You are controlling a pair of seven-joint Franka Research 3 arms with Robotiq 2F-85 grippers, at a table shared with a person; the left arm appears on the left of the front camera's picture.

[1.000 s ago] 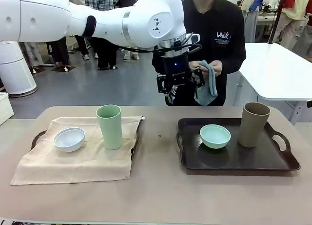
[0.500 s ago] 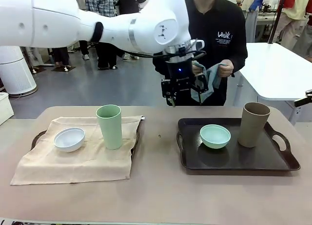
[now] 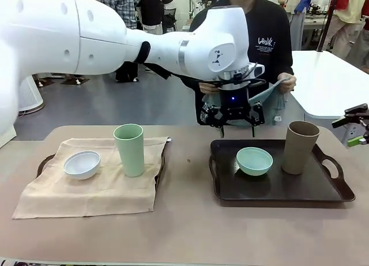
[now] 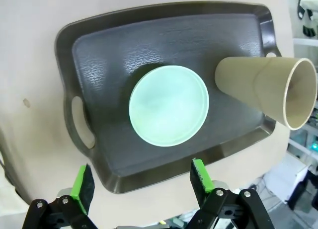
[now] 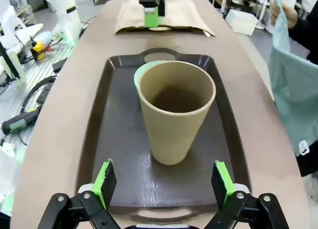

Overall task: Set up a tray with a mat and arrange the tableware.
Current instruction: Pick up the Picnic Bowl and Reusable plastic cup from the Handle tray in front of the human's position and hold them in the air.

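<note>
A dark tray at the right holds a mint green bowl and a tan-brown cup. My left gripper hangs open above the tray's far edge. In the left wrist view, the left gripper looks straight down at the bowl and the cup. My right gripper is at the right edge. In its own view the right gripper stands open, facing the cup. At the left, a beige mat carries a white bowl and a pale green cup.
A person at the far side holds a teal cloth spread in both hands behind my left gripper. The beige mat lies over a second dark tray. A white table stands at the back right.
My left arm has swung right and down to the dark tray's far edge. The person has spread the teal cloth wider. My right gripper has come in at the right edge.
</note>
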